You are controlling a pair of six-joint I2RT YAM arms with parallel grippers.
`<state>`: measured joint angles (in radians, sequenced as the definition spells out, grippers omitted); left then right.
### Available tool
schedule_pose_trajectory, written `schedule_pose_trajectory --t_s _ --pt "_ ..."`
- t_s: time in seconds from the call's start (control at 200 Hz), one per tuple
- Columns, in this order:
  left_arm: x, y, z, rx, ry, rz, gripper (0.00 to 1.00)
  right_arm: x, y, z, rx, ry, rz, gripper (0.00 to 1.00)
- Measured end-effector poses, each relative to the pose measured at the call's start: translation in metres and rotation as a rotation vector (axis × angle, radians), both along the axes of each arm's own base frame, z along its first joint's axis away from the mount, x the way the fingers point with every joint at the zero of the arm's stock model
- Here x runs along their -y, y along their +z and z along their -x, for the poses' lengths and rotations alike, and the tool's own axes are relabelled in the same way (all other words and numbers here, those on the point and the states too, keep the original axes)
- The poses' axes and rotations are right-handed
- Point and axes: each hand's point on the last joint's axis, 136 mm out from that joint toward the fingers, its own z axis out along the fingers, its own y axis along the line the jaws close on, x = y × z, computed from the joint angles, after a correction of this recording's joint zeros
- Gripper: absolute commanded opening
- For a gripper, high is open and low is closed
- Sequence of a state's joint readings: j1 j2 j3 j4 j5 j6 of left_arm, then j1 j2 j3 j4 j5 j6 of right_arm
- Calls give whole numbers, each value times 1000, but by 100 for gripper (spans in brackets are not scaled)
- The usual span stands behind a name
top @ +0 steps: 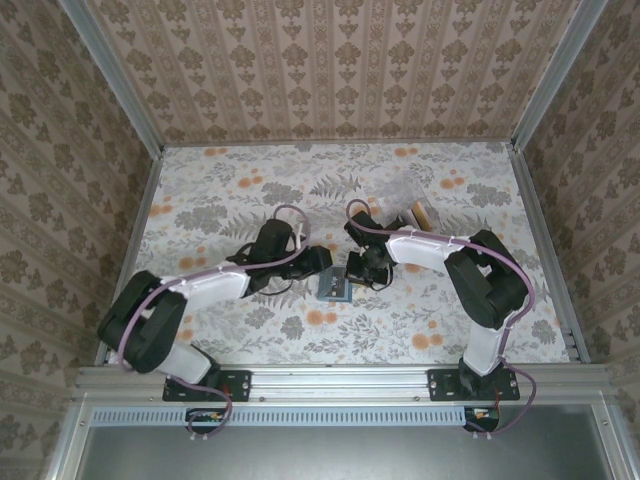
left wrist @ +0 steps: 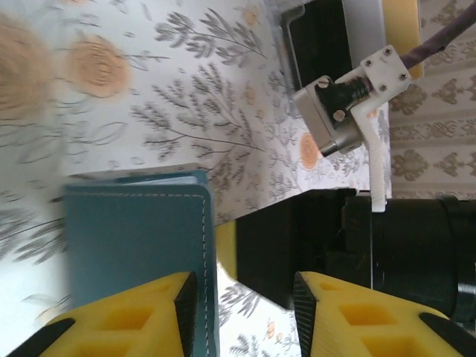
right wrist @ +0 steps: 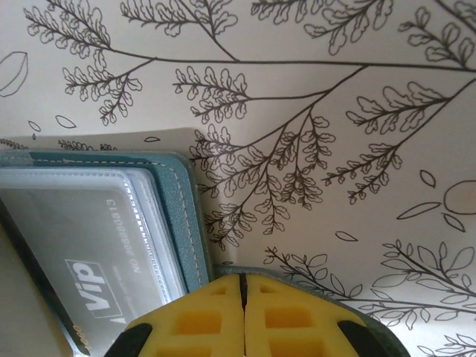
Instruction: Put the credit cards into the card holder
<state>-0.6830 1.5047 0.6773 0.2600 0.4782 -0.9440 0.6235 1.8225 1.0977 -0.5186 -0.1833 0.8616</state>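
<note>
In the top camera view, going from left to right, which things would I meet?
left arm → card holder → right gripper → credit cards

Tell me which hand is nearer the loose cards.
Right. The right hand is at the wallet's right edge, the cards lying beyond it toward the far right; the left hand is on the wallet's left side, farther from them.
</note>
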Motion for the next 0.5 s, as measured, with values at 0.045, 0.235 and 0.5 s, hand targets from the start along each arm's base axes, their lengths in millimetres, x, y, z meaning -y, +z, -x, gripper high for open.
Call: schedule_pose_trajectory --t_s 0.045,0.235,0.5 --pt "5 -7 0 -15 -8 7 40 1 0 0 3 -7 -3 10" --pt "14 -35 2 -96 -16 -4 38 24 9 5 16 -55 12 12" --pt "18 -49 2 -136 -14 -2 34 29 45 -7 110 -85 -48 10"
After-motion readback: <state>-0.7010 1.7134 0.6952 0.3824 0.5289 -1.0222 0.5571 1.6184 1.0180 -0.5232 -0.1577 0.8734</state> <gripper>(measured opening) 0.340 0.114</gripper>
